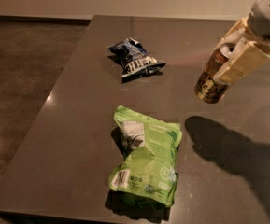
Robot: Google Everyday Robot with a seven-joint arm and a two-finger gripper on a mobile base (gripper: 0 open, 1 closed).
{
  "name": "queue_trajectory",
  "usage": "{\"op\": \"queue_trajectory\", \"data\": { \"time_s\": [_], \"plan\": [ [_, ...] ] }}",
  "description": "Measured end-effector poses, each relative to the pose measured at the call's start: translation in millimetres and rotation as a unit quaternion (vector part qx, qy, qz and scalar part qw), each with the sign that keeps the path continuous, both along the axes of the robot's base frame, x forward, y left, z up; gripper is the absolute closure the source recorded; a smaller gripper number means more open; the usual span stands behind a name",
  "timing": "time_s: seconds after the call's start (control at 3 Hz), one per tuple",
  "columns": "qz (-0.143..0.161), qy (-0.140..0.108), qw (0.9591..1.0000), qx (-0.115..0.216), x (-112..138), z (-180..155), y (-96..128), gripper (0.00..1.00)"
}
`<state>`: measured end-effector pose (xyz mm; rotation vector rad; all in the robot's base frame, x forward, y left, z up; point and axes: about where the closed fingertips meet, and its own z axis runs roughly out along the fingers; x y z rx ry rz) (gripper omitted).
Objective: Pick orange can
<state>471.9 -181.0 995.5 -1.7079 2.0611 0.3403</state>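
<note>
The orange can [210, 81] is a slim brownish-orange drink can with pale lettering and a silver top. It hangs tilted in the air at the right, well above the dark table [78, 101], with its shadow on the table below it. My gripper [232, 55] comes in from the upper right. Its cream fingers [241, 63] are shut on the can's upper half, one on each side.
A green snack bag [146, 160] lies flat near the table's front edge. A dark blue crumpled snack bag [134, 59] lies toward the back middle. The table's left edge drops to a brown floor [22, 78].
</note>
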Motion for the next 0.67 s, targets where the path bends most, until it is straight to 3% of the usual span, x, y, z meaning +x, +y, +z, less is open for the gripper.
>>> {"op": "queue_trajectory", "data": {
  "time_s": [0.33, 0.67],
  "plan": [
    [0.026, -0.015, 0.9994, 0.016, 1.3, 13.4, 23.2, 1.00],
    [0.026, -0.015, 0.9994, 0.016, 1.4, 13.2, 23.6, 1.00]
  ]
}}
